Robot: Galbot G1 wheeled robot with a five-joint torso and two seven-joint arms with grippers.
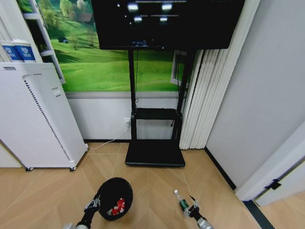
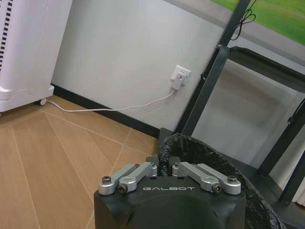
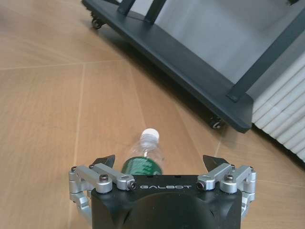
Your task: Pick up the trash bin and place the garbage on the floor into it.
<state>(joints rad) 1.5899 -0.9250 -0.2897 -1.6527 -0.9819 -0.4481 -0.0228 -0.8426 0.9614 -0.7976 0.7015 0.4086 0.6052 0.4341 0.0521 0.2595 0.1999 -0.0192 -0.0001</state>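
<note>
Two-arm floor clean-up, bottle stage. The left gripper (image 1: 93, 204) is closed on the near rim of the trash bin (image 1: 114, 198), its fingers (image 2: 143, 170) pinched together over the crinkled black liner at the bin's edge, as the left wrist view shows. The bin sits low over the floor (image 1: 52, 191) in front of the robot, left of centre; whether it is lifted or resting cannot be told. A crumpled red-and-white wrapper (image 1: 119, 206) already lies inside it.

The right gripper (image 1: 193, 208) is at floor level on the robot's right, jaws spread wide and holding nothing. The remaining garbage in sight — a small clear bottle (image 3: 143, 157) with a green label and white cap — lies on its side on the parquet, just ahead of the jaws and between the two fingertips (image 3: 106, 161).

Key relation: the bottle's long axis runs away from the gripper, cap farthest and base nearest, so it is roughly in line with the approach and square to the closing direction. It lies slightly toward one fingertip rather than centred. The right arm is clearly the nearer one; the bin-holding left arm is well apart from the bottle. Judged from this, closing should pinch the labelled body across its width, though a round bottle may roll.
</note>
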